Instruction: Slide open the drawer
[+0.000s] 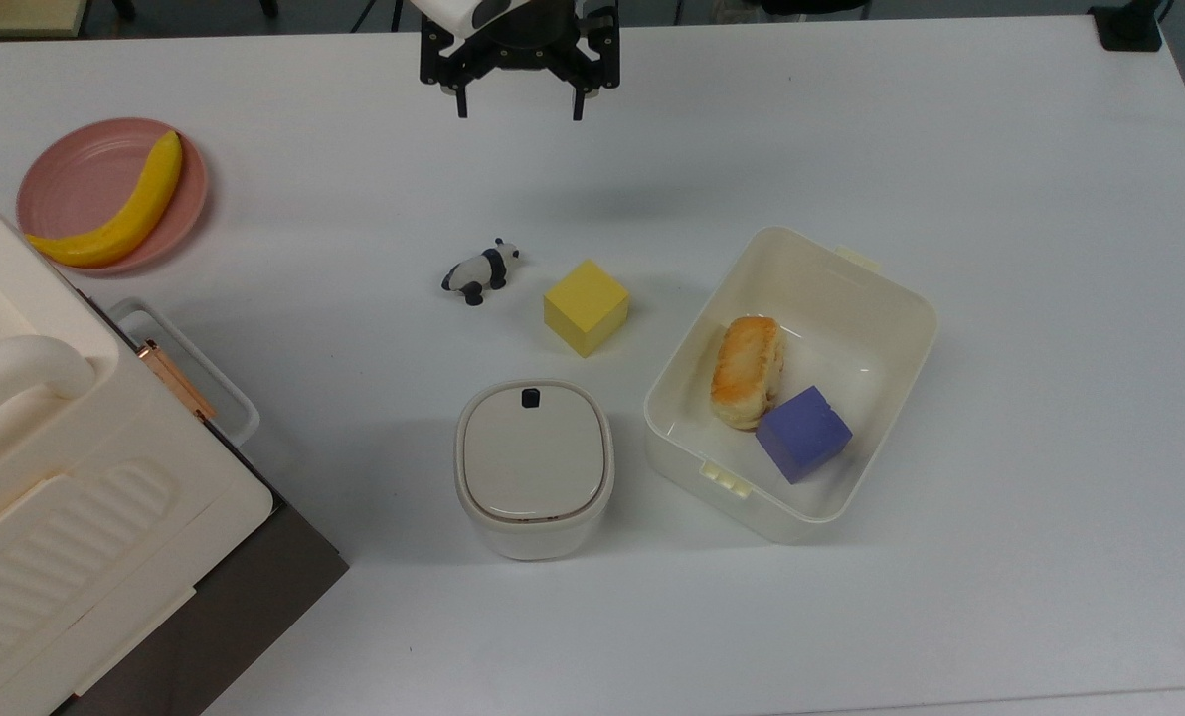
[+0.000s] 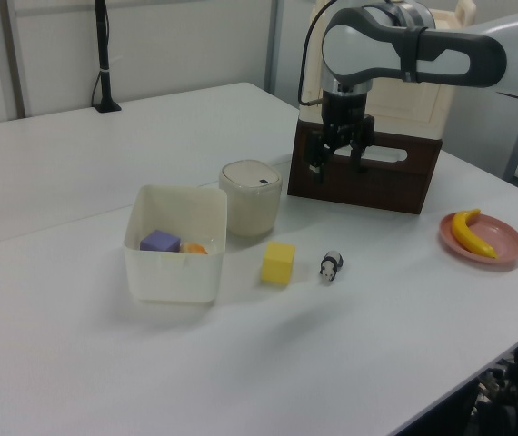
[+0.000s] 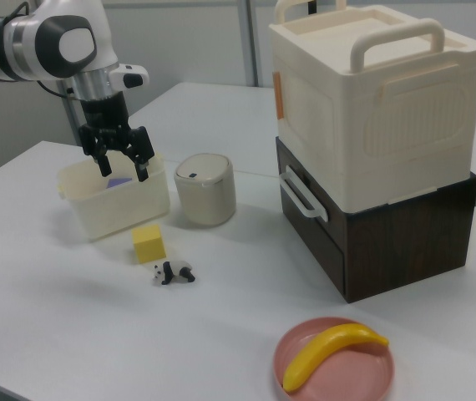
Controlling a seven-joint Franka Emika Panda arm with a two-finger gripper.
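Observation:
The drawer is the dark brown front of the wooden base under a cream cabinet, at the right view's right. Its front sits flush with the base. A translucent loop handle sticks out from it, and the handle also shows at the top view's left. In the left view the drawer stands behind the arm. My gripper hangs open and empty high over the table's far edge in the top view, well away from the handle. The same gripper is seen above a cream tub, and my gripper is also seen in front of the drawer.
A cream tub holds a bread roll and a purple cube. A lidded cream canister, a yellow cube and a panda toy stand mid-table. A pink plate with a banana lies near the cabinet.

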